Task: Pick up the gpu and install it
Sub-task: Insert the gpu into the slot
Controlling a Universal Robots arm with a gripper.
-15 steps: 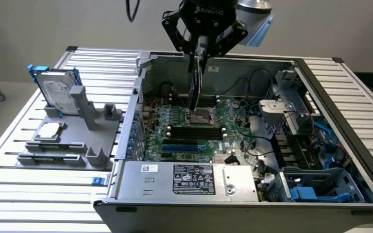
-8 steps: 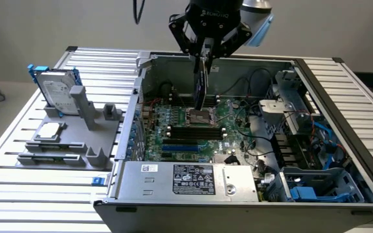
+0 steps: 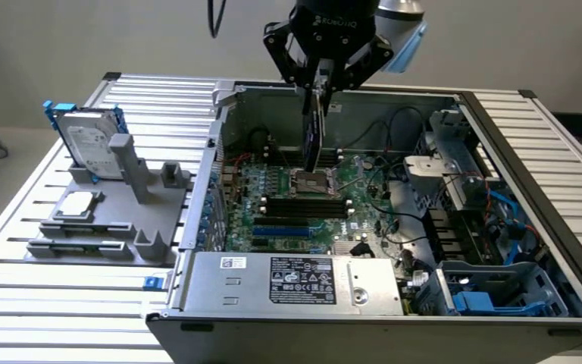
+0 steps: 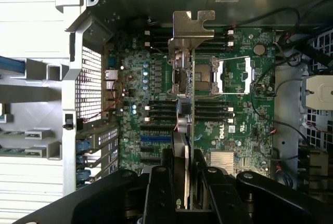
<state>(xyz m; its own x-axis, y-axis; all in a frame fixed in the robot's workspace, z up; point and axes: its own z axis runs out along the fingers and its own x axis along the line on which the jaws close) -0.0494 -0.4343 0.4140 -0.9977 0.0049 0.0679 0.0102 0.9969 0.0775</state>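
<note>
My gripper (image 3: 318, 82) is shut on the gpu (image 3: 314, 133), a thin dark card that hangs edge-down above the open computer case. Its lower end hovers over the motherboard (image 3: 357, 178) near the CPU socket (image 3: 305, 180). In the wrist view the gpu (image 4: 192, 125) shows edge-on between my gripper (image 4: 188, 180) fingers, with its silver metal bracket (image 4: 193, 29) at the far end. It is over the middle of the board, clear of the blue expansion slot (image 4: 155, 138), and touches nothing below.
On the exterior view's left, a grey fixture (image 3: 134, 246) on the slatted table holds a hard drive in a blue frame (image 3: 91, 144) and a small silver CPU chip (image 3: 78, 203). Inside the case are a power supply (image 3: 291, 280), cables (image 3: 397, 220) and drive cages (image 3: 503, 288).
</note>
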